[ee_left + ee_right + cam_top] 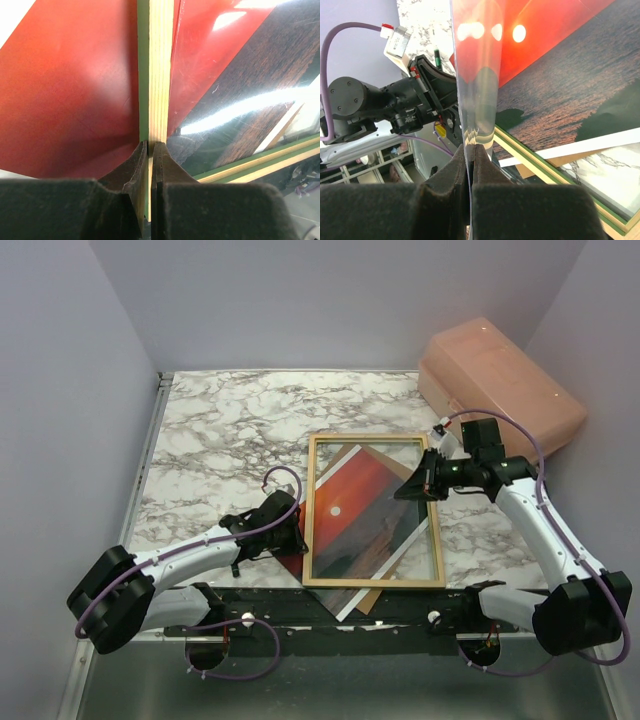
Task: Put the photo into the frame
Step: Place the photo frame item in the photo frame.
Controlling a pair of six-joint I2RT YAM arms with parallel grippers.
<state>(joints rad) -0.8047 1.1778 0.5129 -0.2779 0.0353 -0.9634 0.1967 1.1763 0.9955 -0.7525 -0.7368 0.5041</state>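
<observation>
The frame (374,510) lies pale wood side up in the middle of the marble table, its green face showing only along the rail edges. The photo (355,502), a red-orange sunset with a white sun, lies skewed under the frame, its corners poking past the rails. My left gripper (292,532) is shut on the frame's left rail (161,75), with the photo (65,90) red beside it. My right gripper (424,481) is at the right rail, shut on the edge of a clear sheet (477,75) that stands up over the photo (560,90).
A brown backing board (366,600) pokes out beneath the photo at the frame's near edge. A translucent pink bin (500,380) stands at the back right. The left arm (380,105) shows beyond the sheet in the right wrist view. Purple walls enclose the table.
</observation>
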